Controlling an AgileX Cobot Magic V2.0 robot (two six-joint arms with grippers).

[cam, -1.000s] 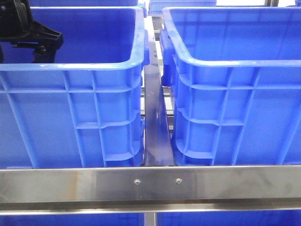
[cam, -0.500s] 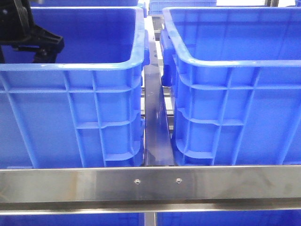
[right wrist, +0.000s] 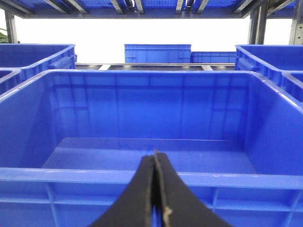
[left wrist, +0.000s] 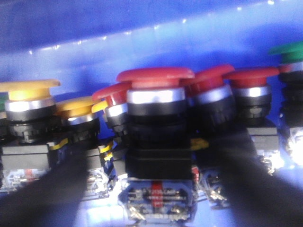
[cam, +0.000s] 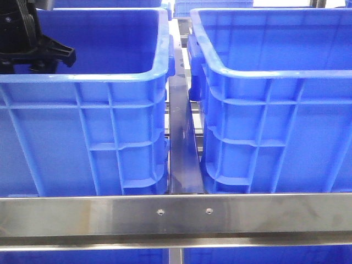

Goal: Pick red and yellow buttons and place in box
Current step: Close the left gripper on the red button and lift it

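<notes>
Standing in a tight cluster inside the left blue crate, the red and yellow buttons fill our left wrist view: a red mushroom-head button sits front and centre on its black body, with more red-capped ones just beside it and two yellow-capped ones toward the other edge. A green cap shows at the far corner of that view. All stand upright, their terminal blocks below, against the crate's blue wall.

Our left gripper's fingers appear only as dark blurred shapes either side of the central red button's base; they stand apart, spread around it, though we cannot tell whether they touch it. In the front view the left arm reaches down into that crate behind the near rim.

Our right gripper hangs just before the near rim of the right blue crate, its two fingers pressed together with nothing between them. That crate's floor is bare blue plastic. A steel rail runs across in front of both crates.
</notes>
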